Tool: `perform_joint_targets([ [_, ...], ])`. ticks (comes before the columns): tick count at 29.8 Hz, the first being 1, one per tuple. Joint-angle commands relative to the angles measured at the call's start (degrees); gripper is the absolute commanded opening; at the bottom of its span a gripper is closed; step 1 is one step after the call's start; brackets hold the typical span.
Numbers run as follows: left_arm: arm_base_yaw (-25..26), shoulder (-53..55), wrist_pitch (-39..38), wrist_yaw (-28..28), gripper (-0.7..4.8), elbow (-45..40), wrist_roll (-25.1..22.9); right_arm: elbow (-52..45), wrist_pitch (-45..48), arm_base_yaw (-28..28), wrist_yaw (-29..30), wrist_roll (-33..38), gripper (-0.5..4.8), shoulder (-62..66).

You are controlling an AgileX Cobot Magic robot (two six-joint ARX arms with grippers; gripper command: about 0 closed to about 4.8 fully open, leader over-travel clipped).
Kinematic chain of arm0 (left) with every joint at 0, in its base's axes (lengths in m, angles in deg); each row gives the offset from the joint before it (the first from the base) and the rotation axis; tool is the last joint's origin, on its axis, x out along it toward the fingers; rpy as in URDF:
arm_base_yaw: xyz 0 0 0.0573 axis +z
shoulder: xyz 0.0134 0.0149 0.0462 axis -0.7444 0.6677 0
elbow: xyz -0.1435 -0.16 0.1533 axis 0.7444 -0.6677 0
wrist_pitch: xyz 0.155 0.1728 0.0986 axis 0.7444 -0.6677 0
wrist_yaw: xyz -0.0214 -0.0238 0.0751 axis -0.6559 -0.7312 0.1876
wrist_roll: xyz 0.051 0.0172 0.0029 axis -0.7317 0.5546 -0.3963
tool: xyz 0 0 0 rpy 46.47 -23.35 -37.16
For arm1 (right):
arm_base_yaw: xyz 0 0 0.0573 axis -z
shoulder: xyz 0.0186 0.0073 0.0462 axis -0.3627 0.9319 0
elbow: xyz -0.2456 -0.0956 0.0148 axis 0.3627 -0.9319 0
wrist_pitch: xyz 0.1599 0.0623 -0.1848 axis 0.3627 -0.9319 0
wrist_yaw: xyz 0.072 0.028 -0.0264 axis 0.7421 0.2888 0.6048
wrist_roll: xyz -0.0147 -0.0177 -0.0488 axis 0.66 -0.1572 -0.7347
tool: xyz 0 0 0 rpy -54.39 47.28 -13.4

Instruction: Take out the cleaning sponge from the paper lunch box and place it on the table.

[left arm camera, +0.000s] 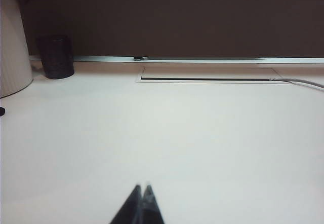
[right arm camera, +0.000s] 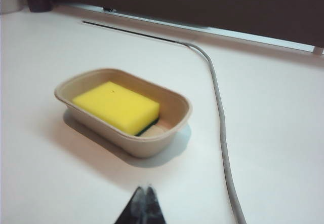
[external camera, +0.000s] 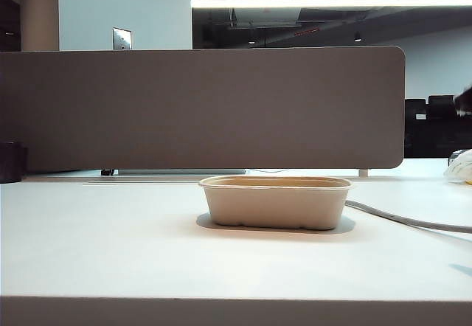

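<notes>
The beige paper lunch box (external camera: 274,202) stands near the middle of the white table (external camera: 110,245). From the right wrist view, the box rim (right arm camera: 174,95) surrounds the cleaning sponge (right arm camera: 115,106), yellow side up with a sliver of green underneath. My right gripper (right arm camera: 144,187) is shut and empty, hovering short of the box. In the exterior view the sponge is hidden by the box wall and neither gripper shows clearly. My left gripper (left arm camera: 143,186) is shut over bare table, holding nothing.
A grey cable (right arm camera: 218,112) runs across the table beside the box, also visible as the cable (external camera: 405,221). A grey-brown partition (external camera: 199,108) lines the back edge. A dark cup (left arm camera: 56,56) and a white object (left arm camera: 12,46) stand at the back left.
</notes>
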Motion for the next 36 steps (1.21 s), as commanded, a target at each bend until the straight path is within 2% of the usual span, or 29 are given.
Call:
perform_joint_targets([
  [1, -0.02, 0.04, 0.61, -0.02, -0.05, 0.07, -0.39, 0.04, 0.92, 0.31, -0.04, 0.04, -0.05, 1.84],
  [6, -0.13, 1.27, 0.42, 0.00, -0.05, 0.66, -0.39, 0.04, 0.90, 0.79, -0.04, 0.04, -0.05, 3.13],
  [10, -2.89, 6.29, -1.07, 0.33, -0.05, 3.56, -0.39, 0.04, 0.92, 0.76, -0.04, 0.04, -0.05, 3.08],
  [15, -11.04, 16.72, -3.08, 0.37, -0.05, 9.66, -0.39, 0.07, 0.92, 0.76, -0.04, 0.04, -0.05, 2.95],
  [18, -17.88, 23.15, -5.86, 0.39, -0.05, 15.02, -0.39, 0.04, 0.92, 0.76, -0.04, 0.04, -0.05, 2.95],
  [26, -34.95, 45.64, -8.28, 0.20, -0.05, 34.16, -0.39, 0.07, 0.94, 0.76, -0.02, 0.04, -0.05, 2.95],
  [31, -39.47, 57.13, -7.80, 0.17, -0.05, 45.44, -0.39, 0.07, 0.92, 0.76, -0.04, 0.04, -0.05, 2.95],
  [36, -40.50, 63.01, -7.41, 0.20, -0.05, 52.41, -0.39, 0.07, 0.92, 0.70, -0.04, 0.04, -0.05, 2.95],
])
